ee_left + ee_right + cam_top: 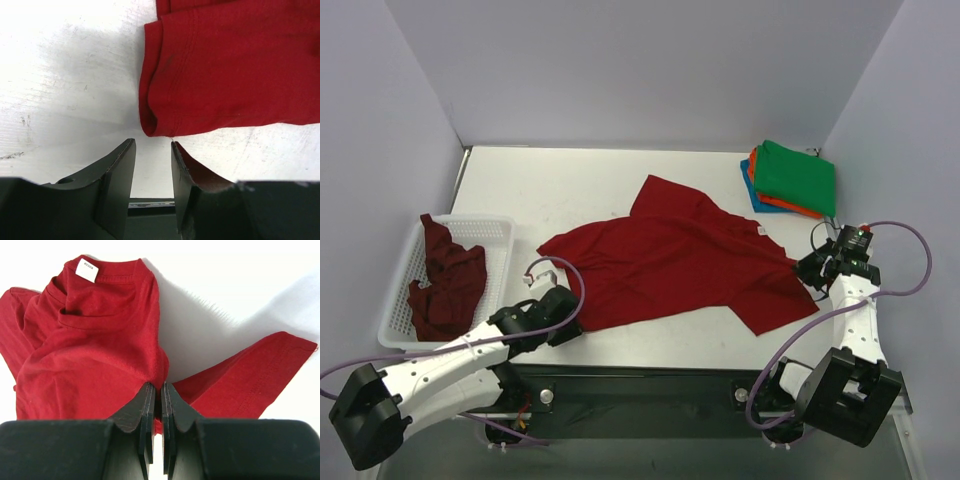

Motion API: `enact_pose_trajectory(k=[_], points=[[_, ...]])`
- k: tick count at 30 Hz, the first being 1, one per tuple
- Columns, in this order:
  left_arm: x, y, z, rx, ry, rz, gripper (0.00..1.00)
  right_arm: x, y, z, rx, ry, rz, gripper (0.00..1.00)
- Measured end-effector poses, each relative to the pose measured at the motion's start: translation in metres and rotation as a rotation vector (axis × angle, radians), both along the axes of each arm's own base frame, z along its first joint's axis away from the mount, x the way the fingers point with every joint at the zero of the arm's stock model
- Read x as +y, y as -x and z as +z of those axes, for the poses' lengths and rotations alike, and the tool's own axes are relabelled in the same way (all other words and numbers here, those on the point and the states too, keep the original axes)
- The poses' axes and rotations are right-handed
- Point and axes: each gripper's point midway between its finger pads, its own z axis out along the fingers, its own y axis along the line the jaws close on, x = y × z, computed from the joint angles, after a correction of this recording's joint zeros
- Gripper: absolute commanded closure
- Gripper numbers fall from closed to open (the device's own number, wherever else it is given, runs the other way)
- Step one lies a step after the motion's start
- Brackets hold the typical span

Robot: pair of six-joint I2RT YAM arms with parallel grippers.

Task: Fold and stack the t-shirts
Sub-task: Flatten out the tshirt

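Pinching tight with my right gripper (pixel 156 390): both fingers are pressed together on a fold of the bright red t-shirt (pixel 90 350), and cloth bunches up on either side of the tips. The collar with its white label (pixel 86 269) lies ahead and to the left of my grip, and a sleeve fans out to the right.

Over to my left gripper (pixel 152 144). The fingers stand parted with nothing between them, and bare table (pixel 65 75) shows through the gap. The red shirt's doubled-over hem corner sits just ahead of the tips. Whether the right tip brushes it, I can't tell.

From above, the red shirt lies spread and wrinkled. My left gripper is at its near left corner and my right gripper at its right edge.

Well to the left of the red shirt, a maroon t-shirt (pixel 445 280) is heaped in a white mesh basket (pixel 498 250). Beyond the red shirt's far right corner, clear of it, sits a folded stack. A green t-shirt (pixel 798 175) is on top, with an orange t-shirt (pixel 785 205) and a blue t-shirt (pixel 753 190) showing at the edges beneath.
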Motion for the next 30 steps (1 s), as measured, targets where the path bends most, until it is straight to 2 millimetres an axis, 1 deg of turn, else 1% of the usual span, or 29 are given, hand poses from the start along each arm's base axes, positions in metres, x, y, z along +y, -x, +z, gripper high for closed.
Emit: enact_pose_trajectory(k=[4,7,15,17,18,19,22,23,26,28,29,30], points=[[-0.003,-0.005,0.003,-0.013,0.003,0.018,0.50,0.002,0.000,0.000,-0.003,-0.008,0.006,1.00],[-0.004,-0.009,0.003,-0.017,-0.007,0.029,0.50,0.002,-0.001,0.001,-0.005,-0.010,0.008,1.00],[-0.005,-0.015,-0.012,0.006,-0.056,0.046,0.50,0.005,0.000,0.000,-0.009,-0.020,0.016,1.00],[-0.006,-0.016,-0.014,0.008,-0.059,0.047,0.56,0.006,0.000,0.000,-0.009,-0.022,0.018,1.00],[-0.007,-0.017,-0.015,0.008,-0.058,0.046,0.60,0.006,0.001,0.000,-0.009,-0.023,0.018,1.00],[-0.009,-0.018,-0.016,0.006,-0.056,0.046,0.68,0.006,0.001,0.000,-0.009,-0.023,0.018,1.00],[-0.012,-0.022,-0.014,-0.008,-0.044,0.042,0.85,0.007,0.001,0.001,-0.015,-0.026,0.022,1.00],[-0.013,-0.022,-0.014,-0.013,-0.042,0.038,1.00,0.008,0.001,0.002,-0.018,-0.026,0.023,1.00],[-0.014,-0.025,-0.008,-0.030,-0.038,0.029,1.00,0.010,0.000,0.006,-0.037,-0.033,0.033,1.00],[-0.014,-0.028,0.005,-0.056,-0.030,0.028,1.00,0.014,0.000,0.011,-0.056,-0.043,0.042,1.00],[-0.014,-0.031,0.016,-0.078,-0.026,0.027,1.00,0.016,0.000,0.014,-0.067,-0.051,0.047,1.00],[-0.014,-0.037,0.035,-0.119,-0.009,0.030,1.00,0.019,0.000,0.017,-0.078,-0.060,0.051,1.00]])
